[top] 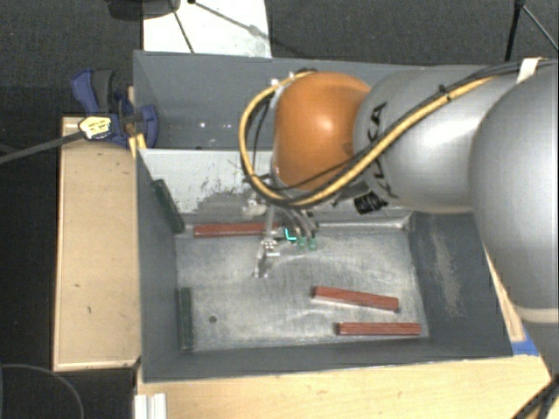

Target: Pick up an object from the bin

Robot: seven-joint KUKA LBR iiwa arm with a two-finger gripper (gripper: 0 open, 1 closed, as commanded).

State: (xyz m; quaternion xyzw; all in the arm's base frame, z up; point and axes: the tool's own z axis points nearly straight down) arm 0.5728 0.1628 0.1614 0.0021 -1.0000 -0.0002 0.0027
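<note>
Gripper (285, 244) low at back of bin (236, 299), beside end of 1 brown stick

Arm (454, 147) comes in from the right and hangs over the bin's upper right part. Orange wrist cover (316, 129) sits above the gripper, with a yellow cable (253, 120) looped round it.

Bin is grey metal with a scuffed, mostly bare floor. It holds 5 things, all apart, with no heap.

- 3 reddish-brown flat sticks. Back stick (225, 230) lies along the foot of the back wall (210, 177), long axis left-right. Middle stick (355, 298) and front stick (378, 328) lie near each other at front right, also roughly left-right, well apart from the gripper.
- 2 dark green bars. Leaning green bar (166, 206) is propped at the bin's left side. Flat green bar (184, 318) lies at front left, long axis front-back.

Gripper sits close to the floor at back centre. Open or closed: cannot tell. Nothing is seen held.

Judgement: back stick is the nearest candidate. It lies to the gripper's left, its right end just beside the gripper. A grasp across its narrow width would close front-to-back, and the back wall leaves little room on the far side. Middle and front sticks have open floor around them.
</note>
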